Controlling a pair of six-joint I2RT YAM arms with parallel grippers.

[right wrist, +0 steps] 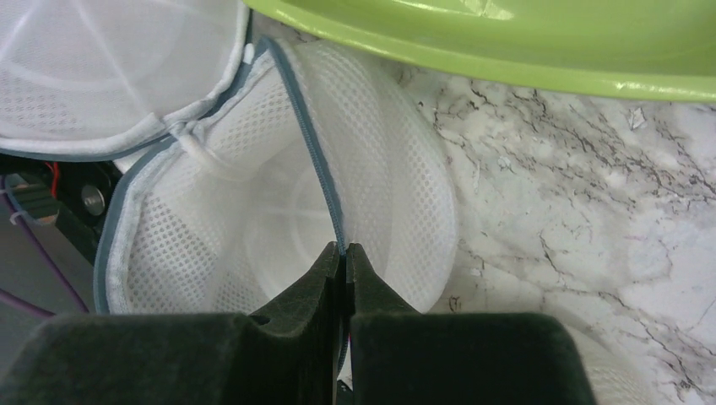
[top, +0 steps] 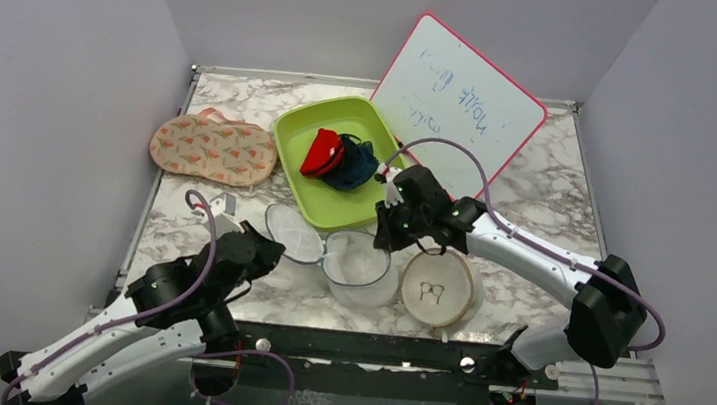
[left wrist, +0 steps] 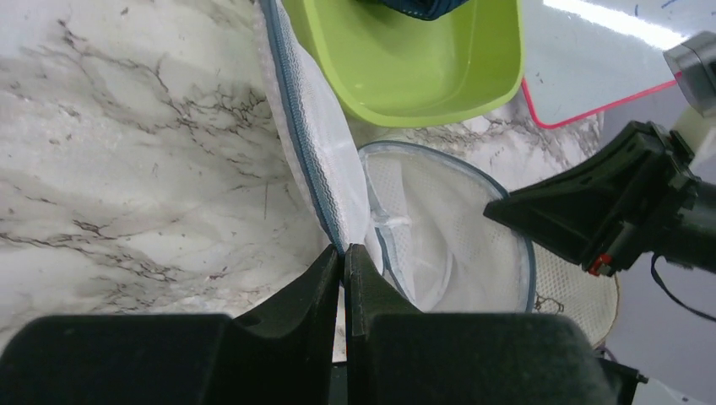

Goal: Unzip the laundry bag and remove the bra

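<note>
The laundry bag (top: pixel 360 268), white mesh with a grey-blue zip rim, stands open at the table's front middle. Its lid (top: pixel 293 233) is flipped out to the left. My left gripper (top: pixel 264 248) is shut on the lid's zip edge (left wrist: pixel 317 160), pinched at the fingertips (left wrist: pixel 344 251). My right gripper (top: pixel 386 234) is shut on the bag body's zip rim (right wrist: pixel 317 160), pinched at its tips (right wrist: pixel 344 247). Inside the bag (right wrist: pixel 279 228) I see only white mesh and lining. No bra shows plainly there.
A green tray (top: pixel 307 132) with red and dark blue cloth (top: pixel 339 158) sits just behind the bag. A beige disc marked with glasses (top: pixel 438 289) lies right of the bag. A peach patterned cloth (top: pixel 211 149) lies at the left. A red-framed whiteboard (top: pixel 456 97) leans at the back.
</note>
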